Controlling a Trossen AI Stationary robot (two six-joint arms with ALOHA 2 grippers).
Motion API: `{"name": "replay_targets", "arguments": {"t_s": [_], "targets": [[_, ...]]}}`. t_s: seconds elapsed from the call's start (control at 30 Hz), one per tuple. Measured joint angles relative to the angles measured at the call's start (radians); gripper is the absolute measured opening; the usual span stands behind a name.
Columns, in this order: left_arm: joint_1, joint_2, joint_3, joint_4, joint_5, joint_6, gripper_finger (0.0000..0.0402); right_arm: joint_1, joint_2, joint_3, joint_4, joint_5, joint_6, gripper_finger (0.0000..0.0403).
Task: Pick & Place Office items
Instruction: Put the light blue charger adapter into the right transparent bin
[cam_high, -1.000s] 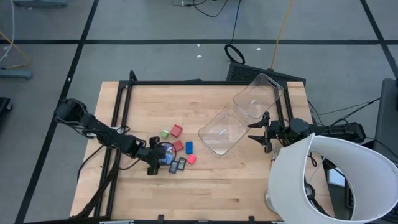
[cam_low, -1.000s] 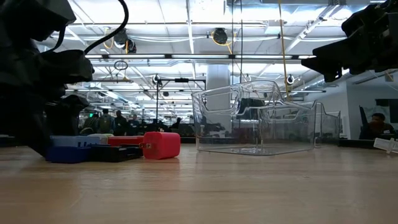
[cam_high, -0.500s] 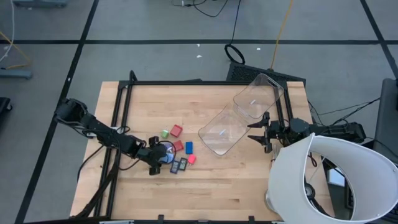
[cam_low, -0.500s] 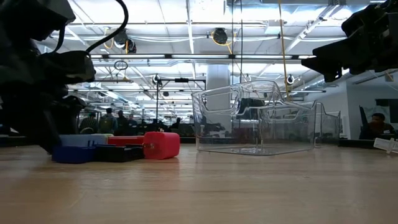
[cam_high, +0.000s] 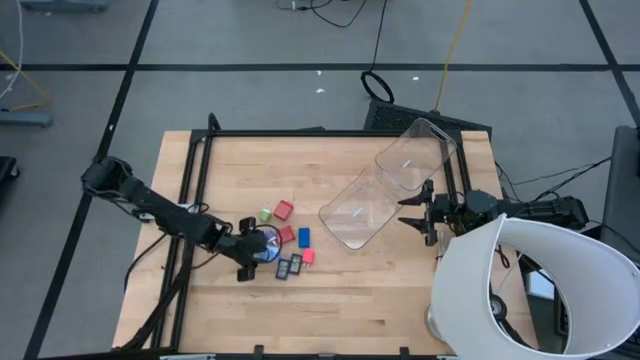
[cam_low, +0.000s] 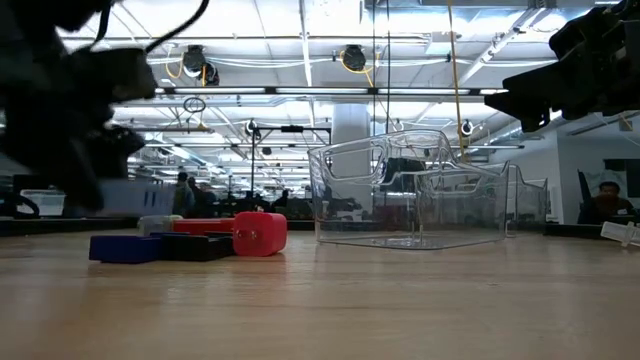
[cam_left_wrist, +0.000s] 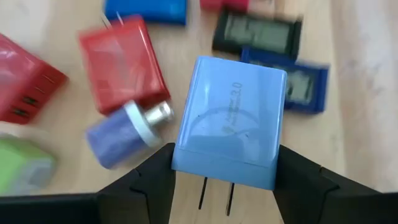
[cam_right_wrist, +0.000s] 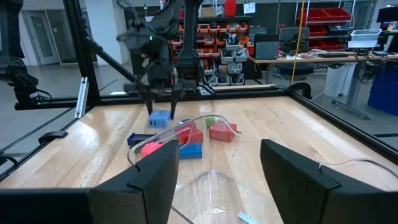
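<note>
Left wrist view shows my left gripper (cam_left_wrist: 225, 171) clamped on a light-blue plastic plug-in charger block (cam_left_wrist: 230, 118), lifted above the other pieces; I judge a set-down on the open table left of the clear plastic bin (cam_high: 385, 185) next, right gripper (cam_high: 412, 213) waiting part-open.

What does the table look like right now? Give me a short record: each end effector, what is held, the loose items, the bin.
left end effector: shut on light-blue charger, lifted off the wood above the pile
right end effector: open, empty, waiting beside the bin
loose items: red block, dark blue piece, green block, two dark flat rectangles, all on the table
bin: clear, lying on the table, no item visible inside
</note>
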Motion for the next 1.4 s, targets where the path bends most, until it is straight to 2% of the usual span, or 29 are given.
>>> {"name": "replay_targets", "arguments": {"t_s": [0.2,0.33,0.47,0.6,0.7,1.0,1.2,1.33,1.4], "targets": [[-0.002,-0.122,0.096,-0.065,-0.128,0.048,0.0213,0.0,0.0,0.0,0.0,0.0,0.0,0.0219],[-0.002,-0.182,0.112,0.036,-0.278,0.134,0.0213,0.0,0.0,0.0,0.0,0.0,0.0,0.0219],[0.005,-0.175,0.112,0.097,-0.416,0.242,0.0213,0.0,0.0,0.0,0.0,0.0,0.0,0.0219],[0.049,-0.13,0.111,0.178,-0.486,0.335,0.0216,0.0,0.0,0.0,0.0,0.0,0.0,0.0219],[0.092,-0.09,0.11,0.277,-0.534,0.459,0.022,0.0,0.0,0.0,0.0,0.0,0.0,0.0219],[0.261,0.06,0.11,0.683,-0.535,0.868,0.0223,0.0,0.0,0.0,0.008,0.002,-0.002,0.0219],[0.368,0.11,0.11,0.786,-0.483,0.93,0.0224,0.0,0.0,0.0,0.112,-0.001,0.013,0.0219],[0.418,0.142,0.11,0.792,-0.453,0.931,0.0224,0.001,0.0,0.0,0.17,-0.002,0.179,0.0219],[0.433,0.164,0.11,0.796,-0.441,0.961,0.0225,0.001,0.001,0.0,0.19,0.011,0.205,0.0219]]}}
